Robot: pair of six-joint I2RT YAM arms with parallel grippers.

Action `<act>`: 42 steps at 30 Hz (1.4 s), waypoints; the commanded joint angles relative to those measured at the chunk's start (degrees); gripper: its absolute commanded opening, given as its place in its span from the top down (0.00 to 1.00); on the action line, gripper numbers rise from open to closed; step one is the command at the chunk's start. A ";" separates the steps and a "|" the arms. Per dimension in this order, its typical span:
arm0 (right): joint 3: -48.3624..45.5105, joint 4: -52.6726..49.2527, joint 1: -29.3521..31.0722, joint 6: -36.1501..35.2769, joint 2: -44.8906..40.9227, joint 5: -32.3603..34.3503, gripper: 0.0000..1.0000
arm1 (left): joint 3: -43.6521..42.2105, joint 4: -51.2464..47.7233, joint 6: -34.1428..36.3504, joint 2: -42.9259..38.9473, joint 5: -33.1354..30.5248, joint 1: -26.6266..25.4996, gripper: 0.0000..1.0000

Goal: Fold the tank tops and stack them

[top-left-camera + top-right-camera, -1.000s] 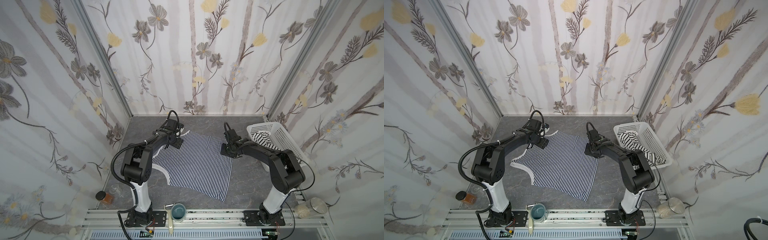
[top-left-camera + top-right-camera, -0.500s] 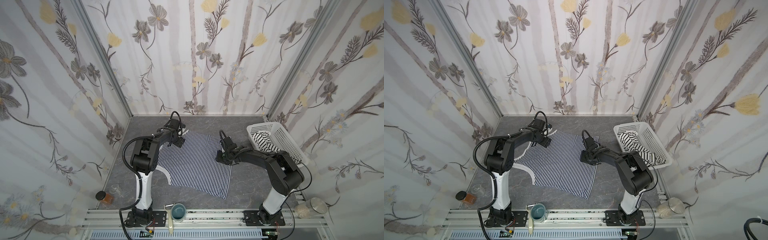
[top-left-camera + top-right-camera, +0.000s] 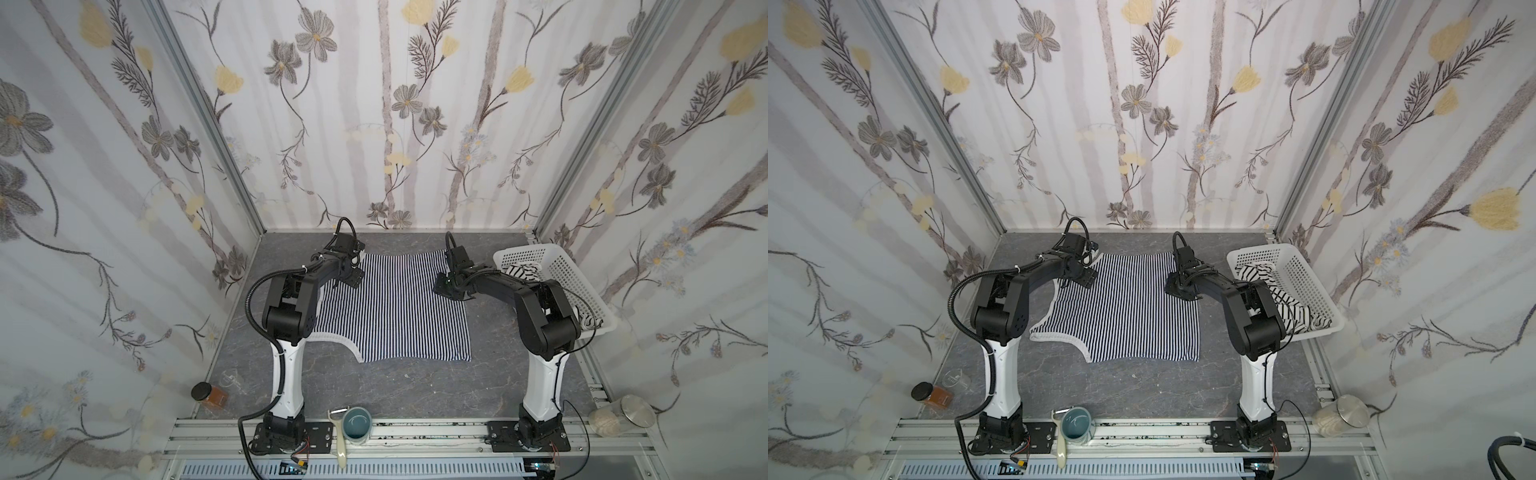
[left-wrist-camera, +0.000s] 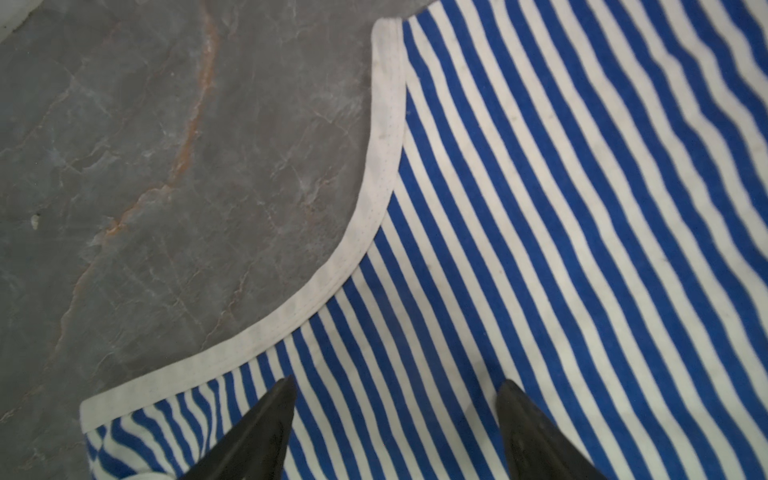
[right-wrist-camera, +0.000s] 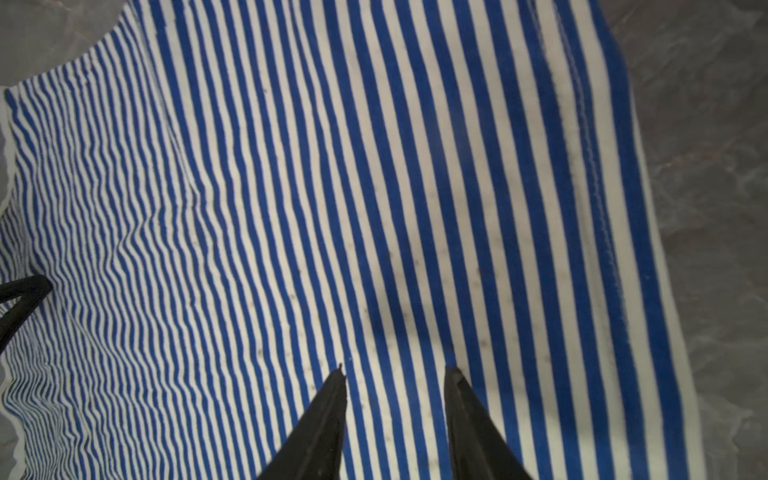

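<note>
The dark-striped tank top [image 3: 395, 307] lay spread flat on the grey table [image 3: 415, 386], in the middle of both top views, with no fold in it yet. The second tank top [image 3: 519, 270], white with wider black stripes, lay crumpled inside the white basket [image 3: 582, 286] at the right side of the frame.

The left gripper [image 3: 355, 276] stood low over the upper left part of the spread top. In the left wrist view its jaws were wide apart, with only flat cloth under them, near the white trim [image 4: 374, 199] of an armhole. The right gripper [image 3: 442, 286] stood over the upper right part, near the side edge of the cloth. Its jaws were half apart and pinched nothing; the stripes ran unbroken beneath them.

I judge that the step in hand was the straightening of the spread top: both claws were open and had just turned it so that its stripes ran straight front to back. The next move would call for each claw to go down to an edge, pinch the cloth there, and carry it across together, so that the cloth does not twist.
</note>
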 commanded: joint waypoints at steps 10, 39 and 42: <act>-15.52 1.75 0.74 -0.10 -20.17 -0.79 0.56 | -1.65 -1.01 -0.98 -6.85 2.07 -0.08 0.21; -64.25 7.19 7.49 24.27 -70.97 -5.35 0.57 | -41.67 -1.27 4.82 -46.58 9.51 -7.54 0.34; -64.33 8.71 7.21 24.77 -69.29 -4.94 0.60 | -41.58 -1.21 4.67 -46.96 10.50 -7.52 0.34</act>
